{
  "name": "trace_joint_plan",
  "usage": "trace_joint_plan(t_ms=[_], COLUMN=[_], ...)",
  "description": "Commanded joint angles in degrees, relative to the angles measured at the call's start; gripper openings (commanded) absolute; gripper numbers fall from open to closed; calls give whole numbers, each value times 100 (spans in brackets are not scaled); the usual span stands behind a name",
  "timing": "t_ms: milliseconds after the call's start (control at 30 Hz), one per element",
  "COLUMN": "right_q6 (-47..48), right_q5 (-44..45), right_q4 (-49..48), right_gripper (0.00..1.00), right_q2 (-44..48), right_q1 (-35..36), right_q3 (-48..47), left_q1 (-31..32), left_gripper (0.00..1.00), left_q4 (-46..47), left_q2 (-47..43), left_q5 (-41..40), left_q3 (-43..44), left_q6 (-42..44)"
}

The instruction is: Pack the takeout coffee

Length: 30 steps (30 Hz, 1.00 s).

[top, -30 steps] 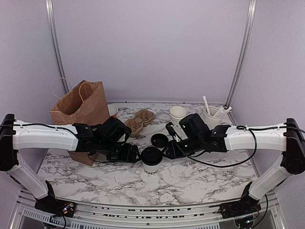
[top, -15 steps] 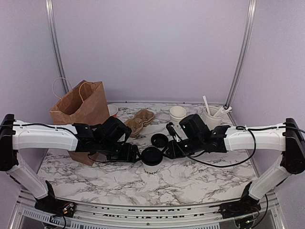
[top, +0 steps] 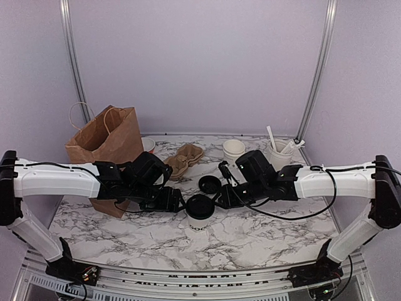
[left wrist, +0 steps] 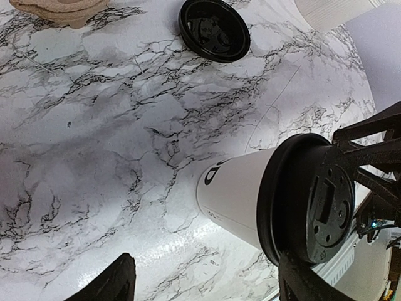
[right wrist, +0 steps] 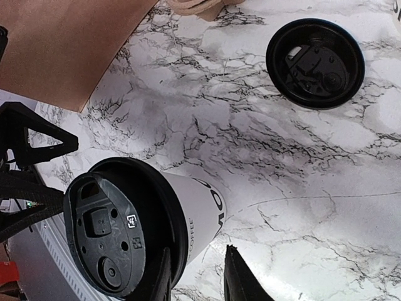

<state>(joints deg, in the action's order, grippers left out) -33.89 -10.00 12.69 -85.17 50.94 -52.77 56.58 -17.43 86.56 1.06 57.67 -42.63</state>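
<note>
Pale lilac walls close in a marble worktop (top: 269,238), and the two white arms reach in from its left and right edges to meet near the middle. Largest of the loose things is a brown paper bag (top: 106,141) standing open toward the far left corner, with a pulp cup carrier (top: 185,157) along the far edge beside it. A stack of white cups (top: 234,149) and a cup of utensils (top: 280,153) sit toward the far right corner. The takeout coffee (top: 200,216) stands upright at the centre, somewhat nearer the near edge, its long axis vertical and its black lid seated on top. A spare black lid (top: 209,185) lies upside down just behind it. The left gripper (top: 175,202) hovers just to the cup's left with its jaws spread wide and holding nothing; from its wrist camera the cup sits ahead and toward its right finger. The right gripper (top: 218,199) is just to the cup's right, jaws parted only a little and empty, one finger close beside the lid's rim, though contact cannot be told. Both are about equally near, but the left arm lies on the bag's side, so a sideways grasp round the cup wall looks the likelier move
</note>
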Motion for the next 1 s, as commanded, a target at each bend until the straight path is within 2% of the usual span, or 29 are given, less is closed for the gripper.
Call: trace_joint_plan(t_ms=[0,567,767,967], right_q6=[-12,1,-1,-181], right_q5=[87,124,124,15], right_q4=[127,138,101,-186], right_gripper=[28,28,28,27], right_q2=[-72,-166,-300,-378], right_q1=[52,137,175,188], right_q3=[-78,-199,-123,451], left_q1=[20,20,20,20], left_gripper=[79,79,79,79], left_q4=[86,238,296,437], left_q2=[94,312,484,599], left_q5=[26,98,66,54], left_q3=[152,78,-331,-770], left_q6=[36,27,-29,-104])
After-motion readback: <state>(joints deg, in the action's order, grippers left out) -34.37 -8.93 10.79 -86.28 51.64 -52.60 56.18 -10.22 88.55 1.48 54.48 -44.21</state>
